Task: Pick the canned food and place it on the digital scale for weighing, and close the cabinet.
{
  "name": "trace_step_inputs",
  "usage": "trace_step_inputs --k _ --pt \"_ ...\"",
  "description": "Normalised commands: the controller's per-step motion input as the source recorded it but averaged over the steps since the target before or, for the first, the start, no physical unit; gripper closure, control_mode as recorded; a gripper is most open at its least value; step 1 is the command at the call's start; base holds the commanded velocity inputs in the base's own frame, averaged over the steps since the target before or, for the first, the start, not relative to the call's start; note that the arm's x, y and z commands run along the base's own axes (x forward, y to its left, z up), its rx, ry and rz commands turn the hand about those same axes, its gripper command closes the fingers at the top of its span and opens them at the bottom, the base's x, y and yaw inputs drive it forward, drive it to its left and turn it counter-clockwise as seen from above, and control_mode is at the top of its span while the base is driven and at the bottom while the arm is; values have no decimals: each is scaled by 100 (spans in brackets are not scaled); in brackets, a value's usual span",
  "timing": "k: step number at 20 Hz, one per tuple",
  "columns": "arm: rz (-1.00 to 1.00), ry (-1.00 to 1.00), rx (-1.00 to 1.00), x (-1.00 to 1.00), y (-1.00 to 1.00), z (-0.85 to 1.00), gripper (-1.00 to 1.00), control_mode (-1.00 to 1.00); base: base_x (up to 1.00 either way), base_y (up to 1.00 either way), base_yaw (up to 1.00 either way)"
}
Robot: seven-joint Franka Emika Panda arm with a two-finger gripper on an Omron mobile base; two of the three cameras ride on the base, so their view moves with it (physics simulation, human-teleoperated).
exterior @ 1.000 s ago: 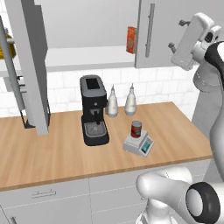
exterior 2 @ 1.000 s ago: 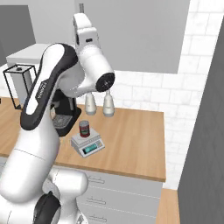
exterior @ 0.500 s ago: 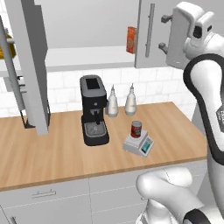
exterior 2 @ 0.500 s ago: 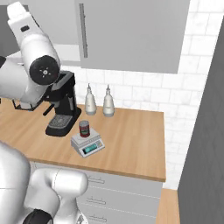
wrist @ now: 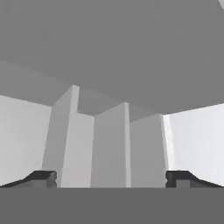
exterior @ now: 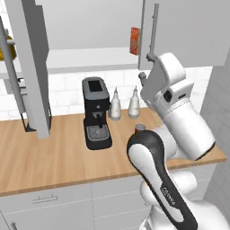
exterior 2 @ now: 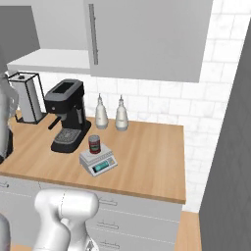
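A kitchen scene with a wooden table point(exterior 2: 147, 157) along a white tiled wall. On the table, a small dark red can point(exterior 2: 94, 144) stands upright on the silver plate of a flat grey-white scale point(exterior 2: 98, 163), whose teal display faces the front edge. In the left base view only the can's top shows, just past the robot's dark elbow.

To the left of the scale stands a black coffee machine point(exterior 2: 67, 115). Behind the scale, against the tiles, two pale bottles point(exterior 2: 111, 113) stand side by side. At the far left of the right base view is a wire-framed holder point(exterior 2: 26, 97) with a grey roll inside.

Above the table hangs a grey wall cabinet point(exterior 2: 147, 39). Its right door, with a long vertical silver handle point(exterior 2: 93, 33), lies flat and shut in the right base view. In the left base view the left door point(exterior: 33, 67) stands swung out toward the camera, leaving the shelf open; an orange-red box point(exterior: 134, 40) stands on that shelf beside the edge of the right door.

The white robot arm point(exterior: 173, 112) rises high in front of the cabinet. In the hand view, the gripper point(wrist: 112, 178) is spread wide, its two dark fingertips point(wrist: 41, 177) far apart at the bottom corners, with nothing between them. Beyond them are plain grey panels that cannot be identified.
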Motion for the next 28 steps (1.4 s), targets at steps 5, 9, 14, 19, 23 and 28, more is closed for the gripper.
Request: trace_step_inputs --k 5,9,14,19,23,28 --pt "-8 4 7 -39 99 -5 -100 -100 0 0 0" --pt "0 22 13 -26 81 0 -100 -100 0 0 0" --pt "0 1 18 -52 87 -17 -100 -100 0 0 0" --pt "0 -16 12 -93 66 -10 -100 -100 0 0 0" --pt "0 -8 18 -86 77 -2 -100 -100 0 0 0" --pt "-2 -5 25 -89 74 -2 -100 -100 0 0 0"
